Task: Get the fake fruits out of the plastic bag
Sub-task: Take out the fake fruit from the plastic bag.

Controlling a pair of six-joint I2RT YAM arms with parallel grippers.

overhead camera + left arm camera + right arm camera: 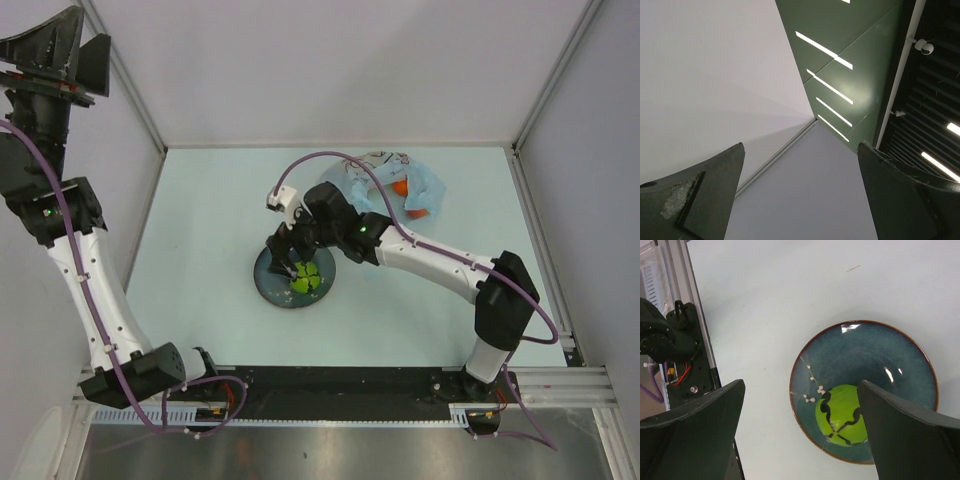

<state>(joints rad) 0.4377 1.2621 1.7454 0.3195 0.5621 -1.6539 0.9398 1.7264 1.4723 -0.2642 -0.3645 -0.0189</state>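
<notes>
Right wrist view: right gripper [800,390] spread wide above green fruit [840,415] on plate [865,350]; left gripper [800,150] also open, but pointing up at the ceiling.

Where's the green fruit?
In the top view the green fruit sits on the plate, just under the open right gripper; the bag lies farther back, to its right.

We look upward past the left gripper [800,146], whose 2 dark fingers [705,195] stand wide apart at the bottom corners, 1 of them with a scuffed whitish patch. Beyond them, pale wall panels [705,75] meet at a seam. A green ceiling panel [860,75] carries bright light strips [823,50], and a small white camera [925,46] sits beside a white rail [895,90].
</notes>
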